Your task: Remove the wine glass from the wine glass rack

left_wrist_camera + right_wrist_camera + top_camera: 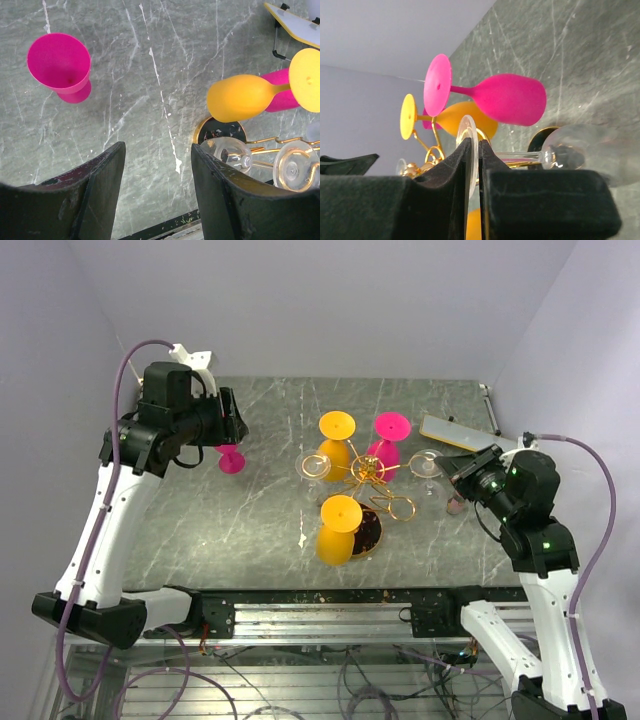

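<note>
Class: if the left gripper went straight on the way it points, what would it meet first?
Most likely bare table, between the pink glass and the rack; the left gripper points at neither, though depth is unclear.

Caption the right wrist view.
The right tool pinches the foot of a clear glass on the rack; pink glass and yellow glass hang behind.

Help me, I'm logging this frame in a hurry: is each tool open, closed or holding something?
Left tool: open, holding nothing.
Right tool: closed on the foot of the clear wine glass.
</note>
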You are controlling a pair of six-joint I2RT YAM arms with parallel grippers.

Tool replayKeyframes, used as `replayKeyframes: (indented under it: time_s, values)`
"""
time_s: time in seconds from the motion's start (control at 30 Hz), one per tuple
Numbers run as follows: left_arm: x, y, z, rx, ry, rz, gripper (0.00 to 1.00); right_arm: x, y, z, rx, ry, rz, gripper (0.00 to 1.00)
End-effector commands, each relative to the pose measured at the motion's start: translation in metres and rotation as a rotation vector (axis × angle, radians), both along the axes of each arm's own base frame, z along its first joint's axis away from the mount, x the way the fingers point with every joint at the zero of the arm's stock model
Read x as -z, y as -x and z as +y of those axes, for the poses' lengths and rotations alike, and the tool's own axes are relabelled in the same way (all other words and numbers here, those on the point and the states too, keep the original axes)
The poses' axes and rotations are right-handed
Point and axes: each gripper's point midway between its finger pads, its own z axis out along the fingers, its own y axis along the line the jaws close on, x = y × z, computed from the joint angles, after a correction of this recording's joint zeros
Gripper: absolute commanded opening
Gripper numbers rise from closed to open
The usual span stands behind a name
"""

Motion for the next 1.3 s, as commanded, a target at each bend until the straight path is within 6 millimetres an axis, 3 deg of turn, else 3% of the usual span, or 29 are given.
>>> replayKeyframes:
  time_s: [0.0,0.17,0.2,0.47,0.77,1.27]
  values:
    - [-0.015,0.006,-0.006,0.02,0.042,-0.041,0.66,-0.019,0.001,0.006,0.042,-0.195,-0.03,0.0]
    - [-0.014,0.007,-0.007,0.027,0.047,-0.038,0.66,-0.035,0.003,0.016,0.025,-0.332,-0.057,0.0]
    - [-0.013,0.008,-0.007,0.027,0.046,-0.037,0.66,-0.028,0.002,0.018,0.024,-0.349,-0.043,0.0]
    - [-0.015,0.01,-0.005,0.026,0.043,-0.044,0.66,-0.034,0.002,0.032,-0.043,-0.459,-0.065,0.0]
    - [-0.026,0.013,-0.005,0.027,0.06,-0.075,0.67,-0.034,0.002,0.045,-0.126,-0.463,-0.045,0.0]
    - [-0.034,0.016,-0.008,0.041,0.086,-0.102,0.67,-0.024,0.018,0.055,-0.275,-0.264,-0.024,0.0]
